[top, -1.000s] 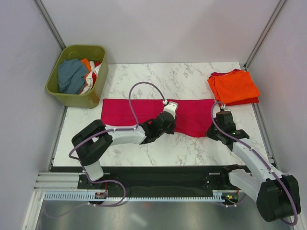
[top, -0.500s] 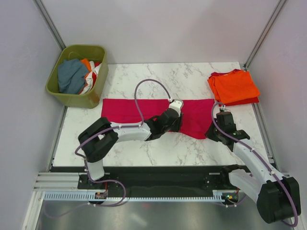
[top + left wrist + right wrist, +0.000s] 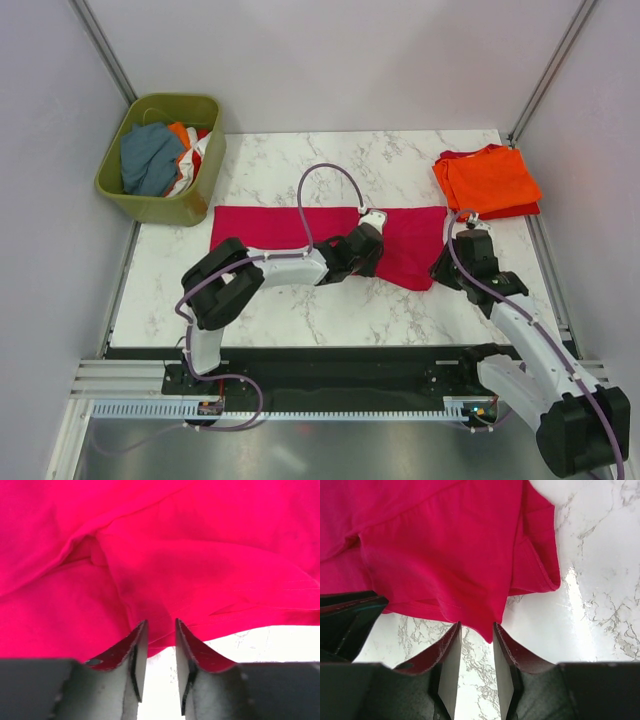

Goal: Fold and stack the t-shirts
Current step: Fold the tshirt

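Note:
A magenta-pink t-shirt [image 3: 300, 230] lies folded into a long strip across the middle of the marble table [image 3: 330, 305]. My left gripper [image 3: 362, 265] is low over the strip's near hem, right of its middle. In the left wrist view this gripper [image 3: 160, 622] is open, with bare marble between its fingers and the hem of the pink cloth [image 3: 200, 570] at their tips. My right gripper [image 3: 443, 272] stands at the strip's near right corner. It [image 3: 476, 625] is open too, and the corner of the cloth [image 3: 485, 630] points down between its fingertips. Folded orange and red t-shirts [image 3: 488, 180] lie stacked at the far right.
An olive-green basket [image 3: 115, 175] at the far left holds blue-grey, orange and white cloth. Grey walls close in both sides of the table. Bare marble shows in front of the strip and behind it [image 3: 380, 160].
My left gripper has slid right along the pink shirt's near edge. My right gripper has opened from shut at the shirt's right corner and shifted slightly away from me.

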Controlling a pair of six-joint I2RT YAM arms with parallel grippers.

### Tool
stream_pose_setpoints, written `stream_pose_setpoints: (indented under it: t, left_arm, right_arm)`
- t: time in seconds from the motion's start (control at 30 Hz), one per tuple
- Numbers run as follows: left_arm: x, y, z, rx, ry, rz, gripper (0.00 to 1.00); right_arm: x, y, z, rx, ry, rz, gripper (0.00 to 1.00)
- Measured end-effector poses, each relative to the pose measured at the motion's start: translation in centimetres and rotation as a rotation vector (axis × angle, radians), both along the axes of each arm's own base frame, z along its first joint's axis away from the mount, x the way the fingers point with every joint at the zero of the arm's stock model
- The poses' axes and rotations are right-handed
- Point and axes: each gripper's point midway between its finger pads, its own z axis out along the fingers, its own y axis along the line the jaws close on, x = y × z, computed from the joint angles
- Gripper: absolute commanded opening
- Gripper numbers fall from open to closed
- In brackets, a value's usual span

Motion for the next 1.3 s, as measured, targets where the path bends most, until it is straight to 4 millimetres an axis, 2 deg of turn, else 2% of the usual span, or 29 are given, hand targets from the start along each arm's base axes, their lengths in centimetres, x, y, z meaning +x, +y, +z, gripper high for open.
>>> stream_pose_setpoints:
  t: [0.13, 0.23, 0.33, 0.47, 0.53, 0.67, 0.83, 0.87, 0.97, 1.13, 1.3]
  left_arm:
    - [0.0, 0.3, -0.5, 0.017, 0.026, 0.009, 0.26]
    - [-0.2, 0.4, -0.9, 0.019, 0.05, 0.011, 0.08]
    - [-0.4, 0.6, -1.2, 0.02, 0.062, 0.011, 0.02]
    - [-0.7, 1.1, -1.9, 0.019, 0.064, 0.013, 0.02]
    - [-0.9, 1.4, -1.7, 0.005, 0.06, 0.011, 0.02]
    - [-1.4, 2.2, -0.4, -0.055, 0.059, 0.012, 0.02]
    - [-0.8, 3.9, 1.0, -0.162, 0.07, 0.043, 0.02]
    - [-0.7, 4.3, 1.1, -0.173, 0.074, 0.052, 0.14]
    - [-0.1, 5.0, 1.1, -0.208, 0.089, 0.073, 0.35]
    - [-0.2, 4.0, 1.2, -0.245, 0.116, 0.042, 0.38]
    - [-0.5, 2.9, 0.6, -0.252, 0.143, 0.012, 0.36]
  right_arm:
    - [0.5, -0.3, 1.5, -0.003, -0.053, -0.02, 0.43]
    - [0.8, -0.6, 2.2, -0.012, -0.078, -0.034, 0.43]
    - [0.9, -0.8, 2.3, -0.018, -0.081, -0.041, 0.43]
    - [0.9, -0.9, 1.9, -0.028, -0.065, -0.045, 0.43]
    - [0.9, -0.9, 1.5, -0.032, -0.051, -0.044, 0.43]
    - [1.2, -0.6, 0.8, -0.028, -0.028, -0.032, 0.42]
    - [2.2, 0.8, -0.7, 0.008, 0.01, 0.016, 0.4]
    - [2.3, 1.1, -1.2, 0.016, 0.022, 0.025, 0.39]
    - [2.3, 1.7, -3.0, 0.034, 0.067, 0.047, 0.36]
    - [1.2, 2.4, -5.9, 0.064, 0.142, 0.079, 0.31]
    - [0.4, 3.0, -6.6, 0.097, 0.151, 0.102, 0.31]
